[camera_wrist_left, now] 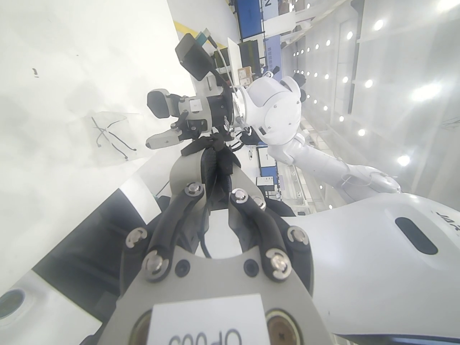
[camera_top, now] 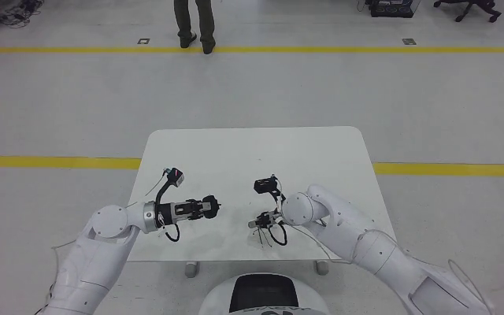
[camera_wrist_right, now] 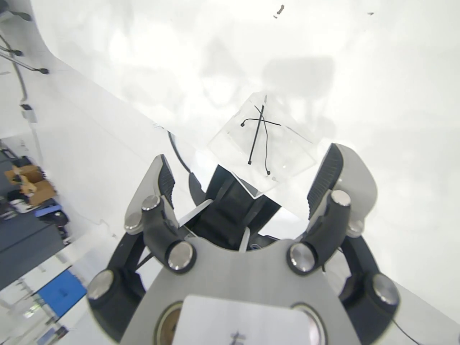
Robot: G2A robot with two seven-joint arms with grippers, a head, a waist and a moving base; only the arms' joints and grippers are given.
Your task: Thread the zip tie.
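Between the right gripper's point(camera_wrist_right: 248, 161) widely spread fingers point(camera_wrist_right: 325, 174), looking out past their ribbed black pads, a clear tray point(camera_wrist_right: 230, 138) lies flat on the white table point(camera_wrist_right: 359, 37). The gripper holds nothing, and its fingers are apart from the tray. Inside the tray lie a few black zip ties point(camera_wrist_right: 259, 127), crossed over one another near its middle, with their small heads at the end nearer the gripper.

From above, the right gripper point(camera_top: 256, 224) points toward the other arm. The zip ties point(camera_top: 270, 235) show as thin dark lines close beside it, near the table's point(camera_top: 252, 150) front edge.

Facing it, a short way off across a bare stretch of tabletop, the left gripper point(camera_top: 214, 206) points back at the right one. Up close, the left gripper point(camera_wrist_left: 212, 154) has its two fingers point(camera_wrist_left: 183, 174) drawn together, with no gap showing at the tips. A black strip point(camera_wrist_left: 192, 148) juts out sideways at those tips. It may be a zip tie pinched there, but the view is too cluttered to be sure.

Beyond the left gripper's tips, the right gripper point(camera_wrist_left: 156, 123) hangs with its jaws apart. The clear tray point(camera_wrist_left: 90, 145) sits on the table just beside and below it, with the crossed zip ties point(camera_wrist_left: 107, 134) inside.
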